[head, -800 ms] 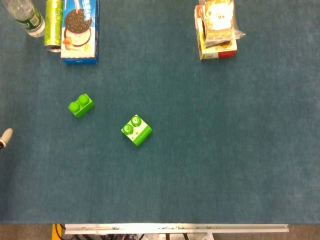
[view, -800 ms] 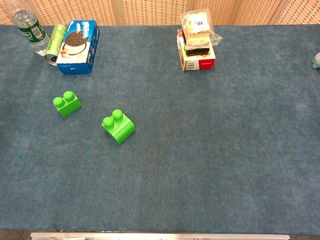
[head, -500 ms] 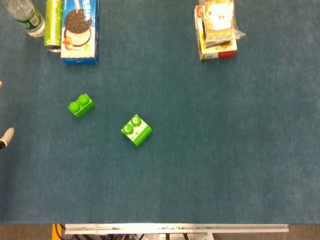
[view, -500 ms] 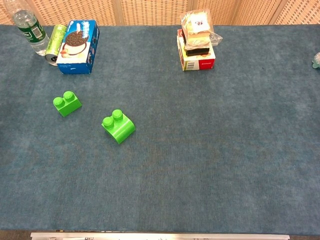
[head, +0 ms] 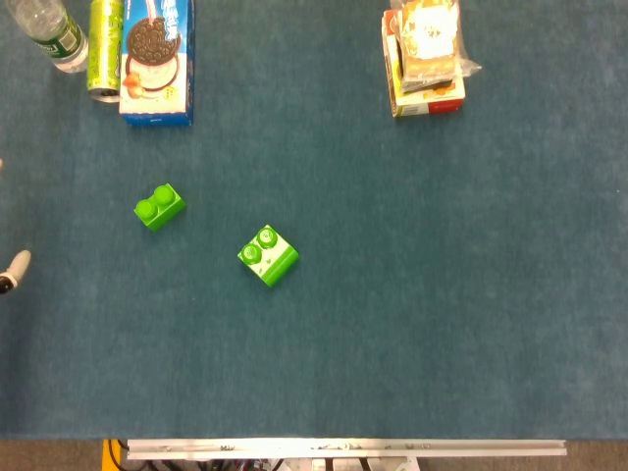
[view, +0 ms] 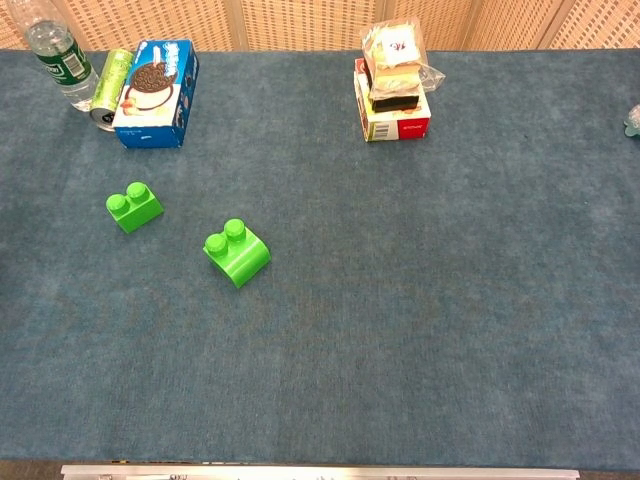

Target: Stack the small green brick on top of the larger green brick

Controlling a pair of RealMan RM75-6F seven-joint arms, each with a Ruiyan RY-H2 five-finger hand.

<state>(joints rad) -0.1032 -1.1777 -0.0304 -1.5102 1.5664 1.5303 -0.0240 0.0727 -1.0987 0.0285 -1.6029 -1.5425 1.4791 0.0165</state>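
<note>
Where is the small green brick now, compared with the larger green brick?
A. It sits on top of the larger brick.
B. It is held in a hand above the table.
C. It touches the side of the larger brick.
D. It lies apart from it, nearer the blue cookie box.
D: the small green brick rests on the table, clear of the larger green brick, on the side toward the blue cookie box.

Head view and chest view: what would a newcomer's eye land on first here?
Two bright green bricks on the blue cloth: the small green brick at left and the larger green brick nearer the middle, apart, studs up. Behind them, the cookie box stands at far left and a stack of snack packs at far centre. Only a pale fingertip shows at the left edge.
</note>
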